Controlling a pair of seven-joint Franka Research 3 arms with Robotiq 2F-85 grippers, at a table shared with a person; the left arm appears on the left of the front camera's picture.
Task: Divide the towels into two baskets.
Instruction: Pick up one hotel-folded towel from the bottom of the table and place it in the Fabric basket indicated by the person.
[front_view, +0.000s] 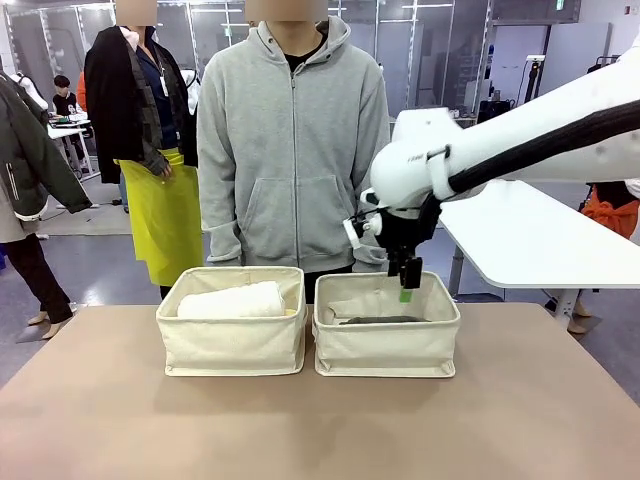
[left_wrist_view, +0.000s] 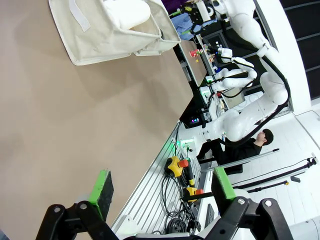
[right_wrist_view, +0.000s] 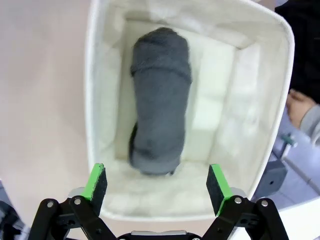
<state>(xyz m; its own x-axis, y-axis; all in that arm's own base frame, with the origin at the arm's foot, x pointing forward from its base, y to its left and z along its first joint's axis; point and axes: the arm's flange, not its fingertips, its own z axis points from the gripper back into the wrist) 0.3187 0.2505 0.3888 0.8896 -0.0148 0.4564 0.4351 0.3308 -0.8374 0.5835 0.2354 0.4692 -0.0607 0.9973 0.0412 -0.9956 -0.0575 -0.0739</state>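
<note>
Two cream canvas baskets stand side by side on the brown table. In the left basket (front_view: 232, 345) lies a white towel (front_view: 232, 300) with a pale yellow edge (front_view: 291, 312) showing beneath it. The right basket (front_view: 386, 350) holds the dark grey towel (right_wrist_view: 160, 115), lying lengthwise. A pale shape (right_wrist_view: 216, 92) beside it is only the lining, not the cream towel. My right gripper (front_view: 405, 290) hangs open just above the right basket, its green pads (right_wrist_view: 97, 182) wide apart and empty. My left gripper (left_wrist_view: 162, 187) is open and empty over bare table, far from the left basket (left_wrist_view: 95, 42).
A person in a grey hoodie (front_view: 290, 150) stands close behind the baskets, one hand (right_wrist_view: 300, 107) near the right basket's far side. A white table (front_view: 540, 240) stands at the right. The near half of the brown table (front_view: 300, 430) is bare.
</note>
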